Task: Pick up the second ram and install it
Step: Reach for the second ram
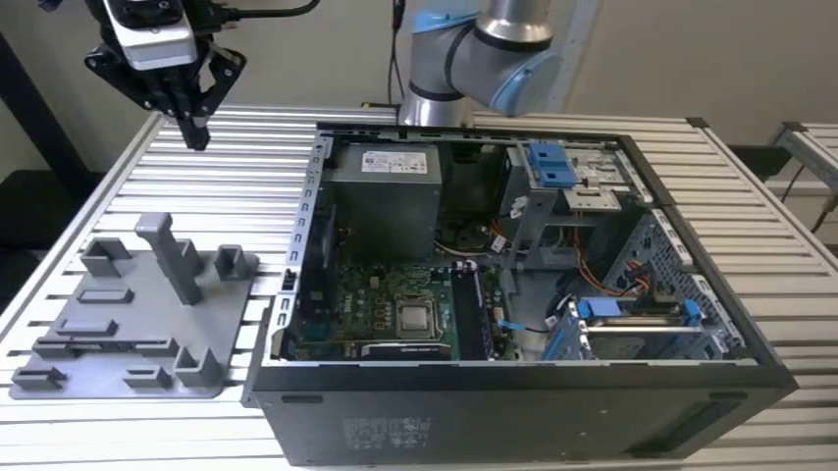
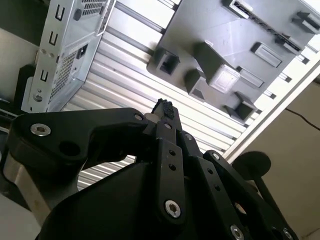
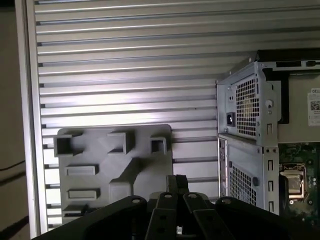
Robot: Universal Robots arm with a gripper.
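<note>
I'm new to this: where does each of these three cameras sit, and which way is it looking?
Exterior view: off the arm, high up, looking down on the open case, the grey fixture and the table; arm and gripper show at the top.
First wrist view: on the wrist, looking down past the gripper's links at fixture and case.
Second wrist view: on the wrist, looking along the gripper's links at the same two.
Shared: all three show fixture, case and gripper.

- Bright, even light is seen throughout — soft shadows are cast beside the grey fixture [image 1: 131, 339].
- Glare is reflected off the slatted table [image 3: 125, 107].
</note>
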